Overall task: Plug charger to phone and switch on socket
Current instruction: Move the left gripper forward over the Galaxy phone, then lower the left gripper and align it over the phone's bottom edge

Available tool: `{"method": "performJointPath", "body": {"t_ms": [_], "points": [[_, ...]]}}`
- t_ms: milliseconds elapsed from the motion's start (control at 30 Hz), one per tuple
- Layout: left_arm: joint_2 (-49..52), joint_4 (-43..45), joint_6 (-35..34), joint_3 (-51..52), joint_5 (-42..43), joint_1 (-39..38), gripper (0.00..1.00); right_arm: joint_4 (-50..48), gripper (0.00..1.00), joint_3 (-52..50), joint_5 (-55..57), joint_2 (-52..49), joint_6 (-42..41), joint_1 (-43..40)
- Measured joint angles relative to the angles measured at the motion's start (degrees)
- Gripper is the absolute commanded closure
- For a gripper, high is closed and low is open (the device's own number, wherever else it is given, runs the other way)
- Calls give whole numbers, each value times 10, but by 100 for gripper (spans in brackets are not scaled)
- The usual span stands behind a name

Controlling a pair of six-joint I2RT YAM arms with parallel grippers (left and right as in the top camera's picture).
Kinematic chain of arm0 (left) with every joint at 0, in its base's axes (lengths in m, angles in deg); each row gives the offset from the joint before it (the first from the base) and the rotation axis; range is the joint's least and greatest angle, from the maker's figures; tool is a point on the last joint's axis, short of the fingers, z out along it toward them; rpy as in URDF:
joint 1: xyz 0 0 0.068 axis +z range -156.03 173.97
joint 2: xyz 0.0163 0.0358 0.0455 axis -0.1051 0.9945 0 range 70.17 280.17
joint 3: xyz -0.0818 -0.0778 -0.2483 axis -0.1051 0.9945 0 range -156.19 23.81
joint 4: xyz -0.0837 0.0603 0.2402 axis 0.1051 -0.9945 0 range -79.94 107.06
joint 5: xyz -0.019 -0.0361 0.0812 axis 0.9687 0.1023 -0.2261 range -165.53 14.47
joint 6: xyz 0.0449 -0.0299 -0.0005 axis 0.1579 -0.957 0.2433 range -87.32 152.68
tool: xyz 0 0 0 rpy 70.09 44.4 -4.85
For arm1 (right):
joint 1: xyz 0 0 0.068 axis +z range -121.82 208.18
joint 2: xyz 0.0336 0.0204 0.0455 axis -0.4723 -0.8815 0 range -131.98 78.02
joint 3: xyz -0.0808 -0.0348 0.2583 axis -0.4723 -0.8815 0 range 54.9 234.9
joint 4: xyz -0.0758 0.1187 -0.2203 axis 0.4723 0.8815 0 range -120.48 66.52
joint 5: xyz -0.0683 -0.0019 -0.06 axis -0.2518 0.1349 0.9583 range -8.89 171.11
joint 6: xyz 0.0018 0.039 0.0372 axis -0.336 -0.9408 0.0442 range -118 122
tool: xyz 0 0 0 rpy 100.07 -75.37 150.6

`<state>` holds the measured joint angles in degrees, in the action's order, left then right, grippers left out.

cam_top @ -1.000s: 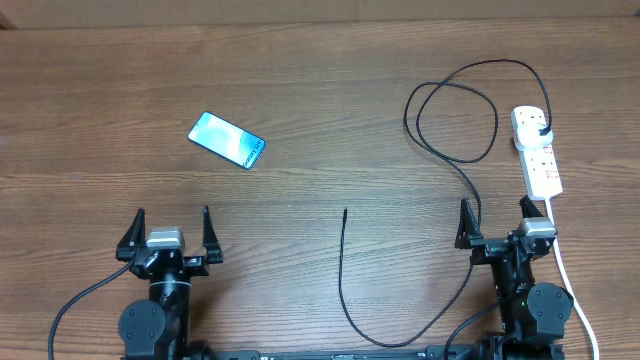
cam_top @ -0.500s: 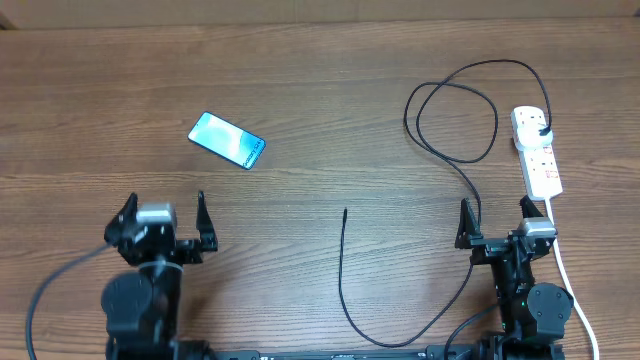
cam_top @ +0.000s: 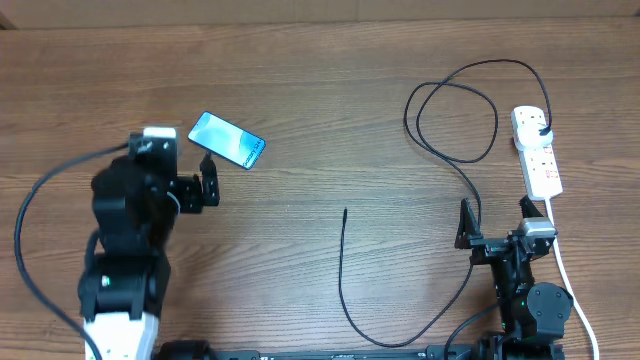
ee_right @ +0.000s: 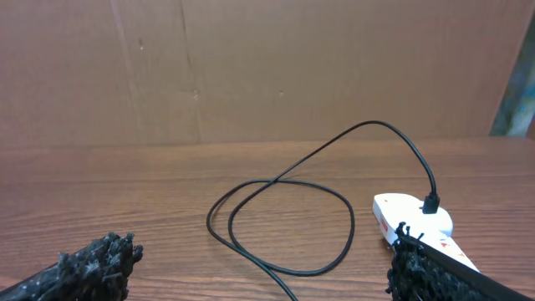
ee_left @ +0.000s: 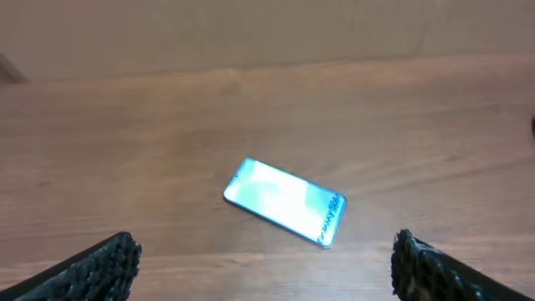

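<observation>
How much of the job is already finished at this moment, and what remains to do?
Done: the charger's plug sits in the power strip. In hand: the left gripper hovers near the phone, jaws open, holding nothing. Left: the cable tip lies free on the table, apart from the phone, so it needs plugging in; then the strip needs switching on. The right gripper is open and empty.

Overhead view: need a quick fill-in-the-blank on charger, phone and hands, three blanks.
The charger has its black plug seated in the white ____.
Its connector tip lies loose on the ____, apart from the phone.
The ____ hand is the one nearest the phone, fingers spread.
Missing words: socket; table; left.
</observation>
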<state>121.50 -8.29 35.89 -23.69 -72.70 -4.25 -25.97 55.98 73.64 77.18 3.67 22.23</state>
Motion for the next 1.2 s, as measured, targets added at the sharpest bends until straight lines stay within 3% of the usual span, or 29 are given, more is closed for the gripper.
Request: {"method": "performJointPath", "body": {"t_ms": [700,1200], "points": [[299,-248,0,-251,26,-17,0,0,0,0,0,0,0,0],[378,-268,0,-264,35,-26,0,0,0,0,0,0,0,0]]}}
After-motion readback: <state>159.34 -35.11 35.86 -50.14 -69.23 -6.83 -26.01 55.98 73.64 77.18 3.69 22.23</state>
